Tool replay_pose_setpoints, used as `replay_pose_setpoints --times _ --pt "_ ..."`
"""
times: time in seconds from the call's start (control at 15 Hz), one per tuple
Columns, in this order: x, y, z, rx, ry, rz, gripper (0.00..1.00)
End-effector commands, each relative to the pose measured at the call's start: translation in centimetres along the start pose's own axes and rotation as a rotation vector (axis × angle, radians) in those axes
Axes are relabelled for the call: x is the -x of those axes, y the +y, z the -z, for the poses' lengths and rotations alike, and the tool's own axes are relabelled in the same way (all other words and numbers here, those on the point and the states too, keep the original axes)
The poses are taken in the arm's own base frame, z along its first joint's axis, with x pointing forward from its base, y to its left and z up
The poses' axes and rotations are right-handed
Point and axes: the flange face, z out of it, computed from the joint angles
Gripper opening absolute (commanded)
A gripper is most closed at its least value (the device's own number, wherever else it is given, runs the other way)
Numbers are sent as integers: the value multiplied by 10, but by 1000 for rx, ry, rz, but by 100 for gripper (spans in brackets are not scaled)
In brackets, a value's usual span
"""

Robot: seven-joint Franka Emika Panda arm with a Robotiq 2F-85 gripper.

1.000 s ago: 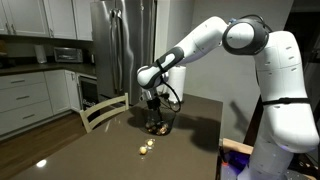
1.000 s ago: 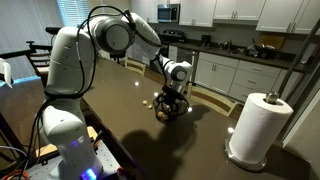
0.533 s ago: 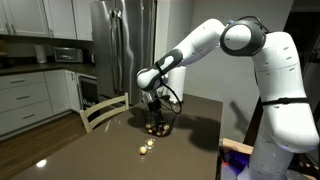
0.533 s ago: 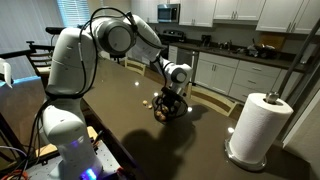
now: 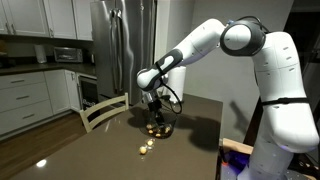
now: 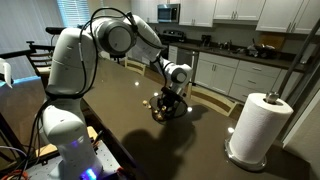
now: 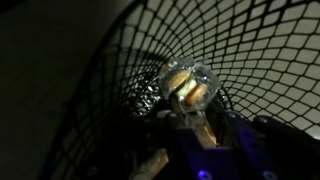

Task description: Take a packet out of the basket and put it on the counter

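Gripper sat inside basket, which stood on counter. Wrist view: round packet lay against the mesh, just ahead of fingers. Open/closed state: partly open; cannot tell whether moving. Small pale items lay on counter near basket.

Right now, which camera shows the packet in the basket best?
The wrist view: the shiny packet sits close up, framed by the basket mesh. In both exterior views the gripper is at the basket, whose contents are too small to tell.

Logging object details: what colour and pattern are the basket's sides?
The basket has black criss-cross wire mesh sides, clearest in the wrist view.
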Motion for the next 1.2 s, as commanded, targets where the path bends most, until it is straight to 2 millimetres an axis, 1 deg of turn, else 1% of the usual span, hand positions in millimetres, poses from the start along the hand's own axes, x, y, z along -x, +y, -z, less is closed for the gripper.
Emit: replay_pose_setpoints --times 0.0,0.07,0.13,0.27,0.33,0.47,0.8,1.13 --pt "-1 -1 5 -24 -4 -24 4" --pt "-1 -3 6 -22 -1 -24 3" --pt "0 -4 8 -19 2 -23 1" --pt "1 -7 14 -10 11 -23 0" --pt "1 -9 17 -5 16 -24 2" --pt "2 -11 22 2 26 -22 4" --pt "5 -17 35 17 49 -16 3" --pt "13 -32 58 59 83 -19 4"
